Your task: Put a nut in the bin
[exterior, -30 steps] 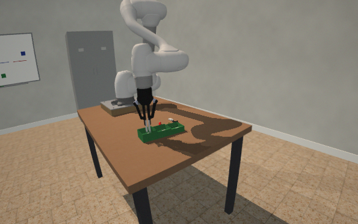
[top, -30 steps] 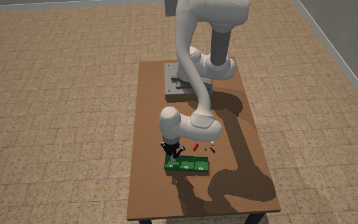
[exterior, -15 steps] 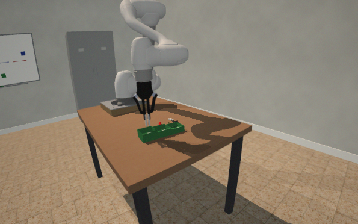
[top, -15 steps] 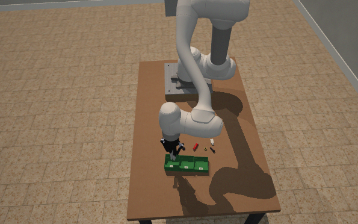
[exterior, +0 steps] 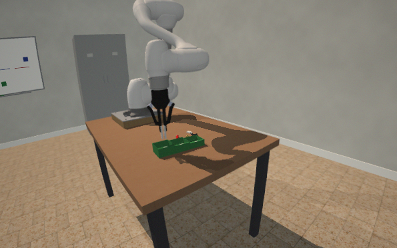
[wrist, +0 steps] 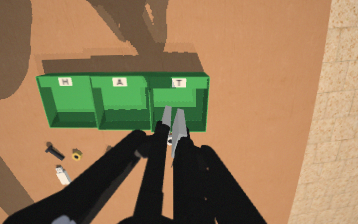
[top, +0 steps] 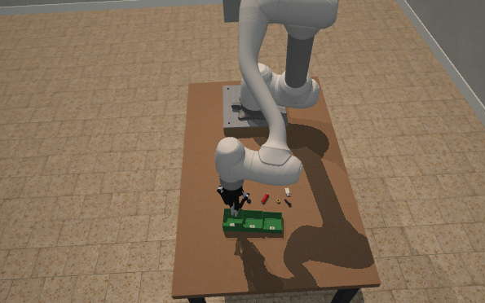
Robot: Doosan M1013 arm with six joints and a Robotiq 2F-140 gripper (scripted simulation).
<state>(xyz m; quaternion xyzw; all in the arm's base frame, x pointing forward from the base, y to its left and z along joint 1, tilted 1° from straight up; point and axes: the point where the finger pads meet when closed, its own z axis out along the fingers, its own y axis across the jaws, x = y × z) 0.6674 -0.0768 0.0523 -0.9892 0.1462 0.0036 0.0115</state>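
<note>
The green bin marked H point(top: 273, 223) point(wrist: 72, 99) is the end bin of a joined row, with A and T beside it; no object shows inside H. My gripper point(top: 234, 212) point(exterior: 163, 137) point(wrist: 171, 117) is shut, its narrow fingertips close together, above the back of bin T point(wrist: 160, 97). A small yellow nut point(top: 278, 201) point(wrist: 76, 156) lies on the table behind the row. A dark roundish thing point(top: 249, 200) lies beside the gripper. A small whitish ring point(wrist: 170, 141) shows between the fingers, largely hidden; I cannot tell its kind.
Bin A point(top: 253, 222) point(wrist: 120, 97) is in the middle. Behind the row lie a red cylinder-like thing point(top: 265, 198), a black bolt point(top: 288, 203) point(wrist: 55, 151) and a white USB-stick-like thing point(top: 287, 191) point(wrist: 62, 175). The robot's base plate point(top: 231, 118) is at the back of the table.
</note>
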